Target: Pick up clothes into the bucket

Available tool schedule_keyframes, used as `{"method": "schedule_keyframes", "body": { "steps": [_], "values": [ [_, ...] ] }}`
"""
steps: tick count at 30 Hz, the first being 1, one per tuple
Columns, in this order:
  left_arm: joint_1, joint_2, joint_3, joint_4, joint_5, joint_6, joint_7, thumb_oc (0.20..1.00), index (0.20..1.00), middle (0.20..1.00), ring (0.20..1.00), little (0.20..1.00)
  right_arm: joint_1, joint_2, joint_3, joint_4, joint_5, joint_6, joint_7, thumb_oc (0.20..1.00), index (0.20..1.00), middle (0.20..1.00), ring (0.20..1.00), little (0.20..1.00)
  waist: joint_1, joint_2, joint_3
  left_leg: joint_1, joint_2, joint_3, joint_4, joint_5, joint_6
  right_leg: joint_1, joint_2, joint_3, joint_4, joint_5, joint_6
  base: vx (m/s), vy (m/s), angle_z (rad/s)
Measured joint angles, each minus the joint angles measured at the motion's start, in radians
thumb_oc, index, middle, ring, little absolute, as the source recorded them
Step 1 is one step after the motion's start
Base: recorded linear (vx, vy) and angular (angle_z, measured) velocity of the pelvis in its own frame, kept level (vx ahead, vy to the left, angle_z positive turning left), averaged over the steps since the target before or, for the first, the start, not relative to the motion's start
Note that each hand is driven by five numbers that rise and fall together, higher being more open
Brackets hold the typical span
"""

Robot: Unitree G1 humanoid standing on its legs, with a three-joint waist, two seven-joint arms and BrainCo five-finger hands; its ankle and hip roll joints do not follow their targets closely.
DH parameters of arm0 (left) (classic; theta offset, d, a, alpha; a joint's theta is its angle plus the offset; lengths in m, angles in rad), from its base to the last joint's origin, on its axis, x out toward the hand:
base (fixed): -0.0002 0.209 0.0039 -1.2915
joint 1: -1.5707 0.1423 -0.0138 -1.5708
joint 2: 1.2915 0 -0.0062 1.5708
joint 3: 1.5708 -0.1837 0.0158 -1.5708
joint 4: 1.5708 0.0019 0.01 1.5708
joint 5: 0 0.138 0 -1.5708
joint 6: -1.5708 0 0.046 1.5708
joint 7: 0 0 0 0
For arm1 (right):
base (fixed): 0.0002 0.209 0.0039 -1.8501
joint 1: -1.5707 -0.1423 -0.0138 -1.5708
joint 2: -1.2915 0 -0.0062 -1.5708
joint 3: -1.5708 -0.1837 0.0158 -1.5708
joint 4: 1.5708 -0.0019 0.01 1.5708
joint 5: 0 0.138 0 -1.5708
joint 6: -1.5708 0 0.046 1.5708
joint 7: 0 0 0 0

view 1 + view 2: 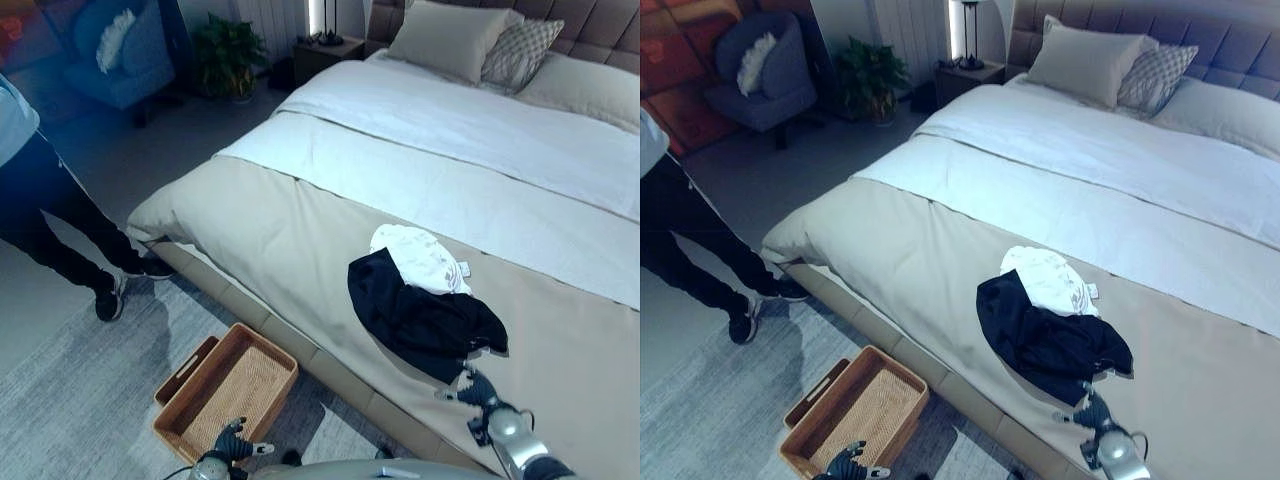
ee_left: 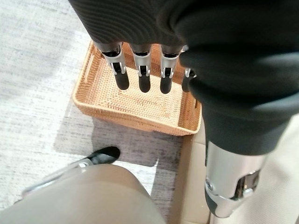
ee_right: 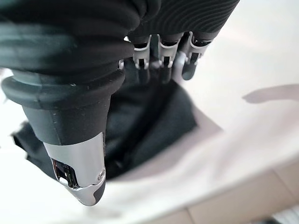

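Note:
A dark garment lies crumpled on the beige bed cover, partly over a white garment. My right hand hovers at the dark garment's near edge, fingers straight and open, holding nothing; the dark cloth shows just past them. On the floor beside the bed stands a shallow woven basket. My left hand hangs above its near end, fingers straight and open over the basket, which is bare inside.
A person in dark trousers stands on the floor at the left. Pillows lie at the head of the bed. An armchair, a plant and a nightstand stand at the back. A grey rug lies under the basket.

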Motion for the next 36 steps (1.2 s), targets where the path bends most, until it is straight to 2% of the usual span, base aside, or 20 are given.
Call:
{"method": "schedule_keyframes", "body": {
  "steps": [5,11,17,20,22,28,30,34,35,36],
  "values": [
    [-0.045,0.016,-0.016,-0.044,0.001,-0.015,0.063,1.000,1.000,1.000,1.000,1.000,-0.079,-0.029,-0.046,-0.078,-0.021,-0.010,-0.101,1.000,1.000,1.000,1.000,1.000,0.000,0.006,0.068,-0.074,-0.001,-0.020,0.025,0.010,0.003,-0.061,-0.002,-0.013,0.013,0.013,-0.001,-0.10,0.014,0.09],
    [-0.102,0.019,-0.018,-0.064,0.000,-0.019,0.143,1.000,1.000,1.000,1.000,1.000,-0.193,-0.035,-0.120,-0.084,-0.023,-0.016,-0.232,1.000,1.000,1.000,1.000,1.000,0.000,0.013,0.139,-0.143,-0.002,-0.021,0.026,0.031,0.001,-0.133,-0.005,-0.019,0.026,0.025,-0.001,-0.05,0.000,0.01],
    [-0.115,0.021,-0.023,-0.076,-0.002,-0.019,0.171,1.000,1.000,1.000,1.000,1.000,-0.227,-0.050,-0.118,-0.063,-0.017,-0.017,-0.275,1.000,1.000,1.000,1.000,1.000,0.000,0.015,0.170,-0.192,-0.002,-0.021,0.041,0.031,0.002,-0.191,-0.007,-0.017,0.055,0.025,-0.001,-0.06,-0.019,-0.02],
    [-0.164,0.021,-0.028,-0.093,-0.005,-0.019,0.182,1.000,1.000,1.000,1.000,1.000,-0.278,-0.069,-0.116,-0.037,-0.019,-0.017,-0.287,1.000,1.000,1.000,1.000,1.000,0.000,0.016,0.230,-0.264,-0.008,-0.021,0.102,0.031,0.002,-0.275,-0.015,-0.014,0.141,0.006,-0.004,-0.06,-0.037,0.00],
    [-0.189,0.022,-0.043,-0.106,-0.013,-0.021,0.195,1.000,1.000,1.000,1.000,1.000,-0.317,-0.073,-0.097,-0.006,-0.020,-0.016,-0.299,1.000,1.000,1.000,1.000,1.000,0.001,0.014,0.269,-0.313,-0.020,-0.026,0.157,0.031,0.001,-0.341,-0.033,-0.011,0.246,-0.038,-0.009,-0.07,-0.078,0.11],
    [-0.211,0.022,-0.065,-0.115,-0.028,-0.024,0.220,1.000,1.000,1.000,1.000,1.000,-0.360,-0.062,-0.035,0.050,-0.040,-0.009,-0.312,1.000,1.000,1.000,1.000,1.000,0.002,0.009,0.290,-0.414,-0.045,-0.051,0.247,0.018,-0.001,-0.495,-0.072,-0.005,0.475,-0.132,-0.027,-0.06,-0.061,0.17],
    [-0.214,0.021,-0.074,-0.113,-0.045,-0.026,0.224,1.000,1.000,1.000,1.000,1.000,-0.382,-0.053,-0.029,0.079,-0.040,-0.009,-0.316,1.000,1.000,1.000,1.000,1.000,0.006,0.009,0.292,-0.455,-0.047,-0.053,0.279,0.005,0.010,-0.541,-0.078,-0.006,0.529,-0.152,-0.033,-0.07,-0.038,0.15],
    [-0.237,0.021,-0.109,-0.128,-0.062,-0.030,0.241,1.000,1.000,1.000,1.000,1.000,-0.435,-0.037,0.005,0.135,-0.039,0.004,-0.338,1.000,1.000,1.000,1.000,1.000,0.005,0.017,0.308,-0.563,-0.071,-0.089,0.359,-0.004,0.007,-0.653,-0.113,-0.018,0.649,-0.197,-0.052,-0.04,-0.026,0.28],
    [-0.238,0.021,-0.112,-0.146,-0.083,-0.034,0.249,1.000,1.000,1.000,1.000,1.000,-0.454,-0.034,0.010,0.148,-0.038,0.008,-0.347,1.000,1.000,1.000,1.000,1.000,0.007,0.021,0.310,-0.596,-0.074,-0.100,0.373,-0.021,0.014,-0.690,-0.117,-0.020,0.683,-0.217,-0.052,0.02,-0.034,0.20],
    [-0.242,0.021,-0.111,-0.145,-0.090,-0.035,0.252,1.000,1.000,1.000,1.000,1.000,-0.457,-0.035,0.014,0.161,-0.038,0.008,-0.352,1.000,1.000,1.000,1.000,1.000,0.004,0.023,0.313,-0.611,-0.079,-0.103,0.384,-0.014,0.016,-0.702,-0.124,-0.022,0.695,-0.208,-0.056,-0.04,-0.004,0.18]
  ]
}}
